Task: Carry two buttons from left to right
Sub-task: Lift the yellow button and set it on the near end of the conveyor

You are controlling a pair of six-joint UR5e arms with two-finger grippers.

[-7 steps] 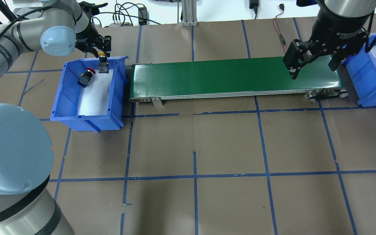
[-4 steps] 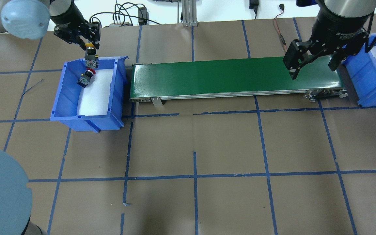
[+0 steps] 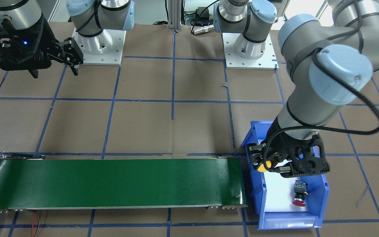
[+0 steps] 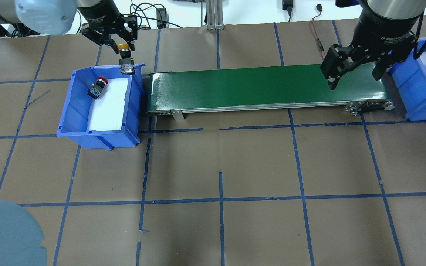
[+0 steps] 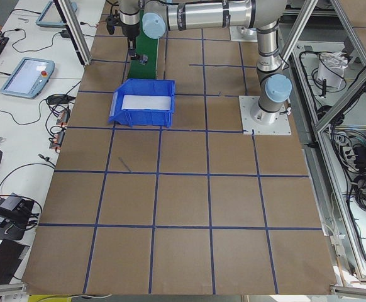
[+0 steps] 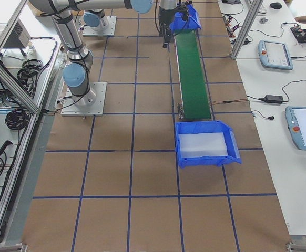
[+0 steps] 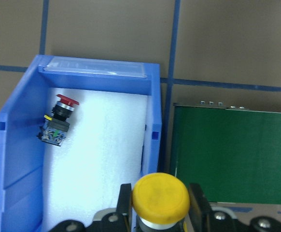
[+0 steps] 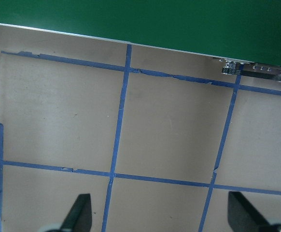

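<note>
In the front-facing view, at four o'clock, the left gripper [image 3: 270,166] is clamped on the yellow-capped button [image 3: 262,167], raised above the belt-side wall of the left bin [image 3: 324,194]. The red-capped button [image 3: 299,195] lies on the bin's white floor, at five o'clock from the gripper and apart from it. The green conveyor belt [image 3: 110,182] runs from the bin toward nine o'clock. At ten o'clock the right gripper [image 3: 55,71] hangs with its fingers spread and nothing between them. From overhead, the left gripper [image 4: 124,43] at eleven o'clock grips the yellow-capped button [image 4: 125,59] by its cap end, the body hanging below over the left bin [image 4: 73,107] at the corner beside the conveyor belt [image 4: 257,87]. The red-capped button [image 4: 97,87] lies tilted in the bin's far half. At two o'clock the right gripper [image 4: 354,82] is wide open and empty above the belt's end, just beside the right bin [image 4: 416,98]. The exterior left view shows the left bin [image 5: 142,114] at eleven o'clock; the grippers are too small to judge. The exterior right view shows the right bin [image 6: 187,157] near centre, at the belt's near end. In the left wrist view the fingers [image 7: 124,204] pinch the yellow-capped button [image 7: 161,198] at six o'clock; the red-capped button [image 7: 57,123] lies at nine o'clock. In the right wrist view the fingers [image 8: 80,213] stand far apart over the brown table [image 8: 169,125].
</note>
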